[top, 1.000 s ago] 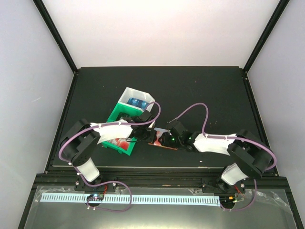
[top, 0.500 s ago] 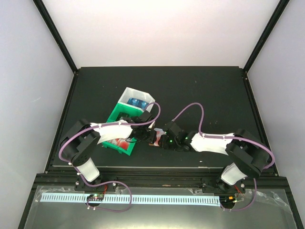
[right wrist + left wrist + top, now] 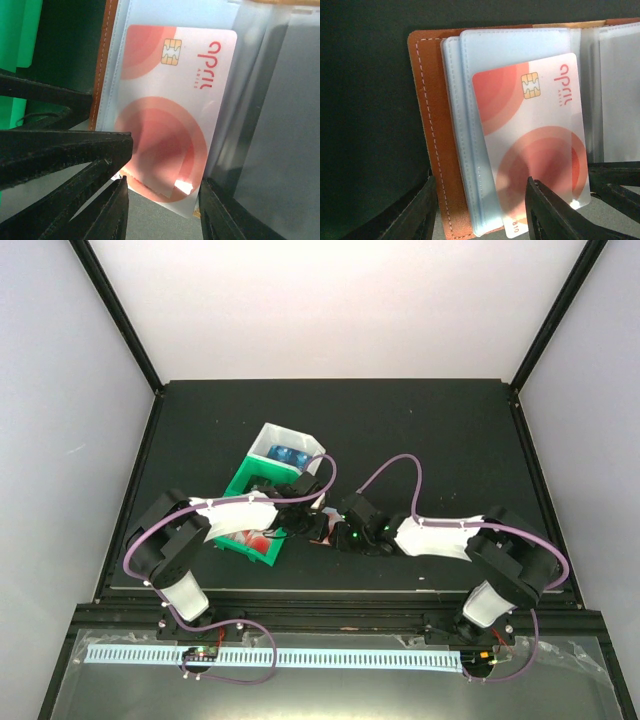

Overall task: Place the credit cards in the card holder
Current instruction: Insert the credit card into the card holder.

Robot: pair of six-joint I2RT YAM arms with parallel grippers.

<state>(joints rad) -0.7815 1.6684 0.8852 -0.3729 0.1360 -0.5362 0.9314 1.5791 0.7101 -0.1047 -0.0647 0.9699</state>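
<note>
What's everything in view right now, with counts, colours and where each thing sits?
table: one, black, under everything.
tray: one, green and white, left of centre on the table.
blue cards: count unclear, blue, in the tray's far white compartment.
red cards: count unclear, red and white, in the tray's near compartment.
card holder: one, brown leather with clear pockets, open between the grippers.
card: one, red and white with a chip, against the holder's clear pockets; whether it is inserted is unclear.
left gripper: one, black, fingers apart at the holder; grip unclear.
right gripper: one, black, fingers either side of the card's end; grip unclear.
</note>
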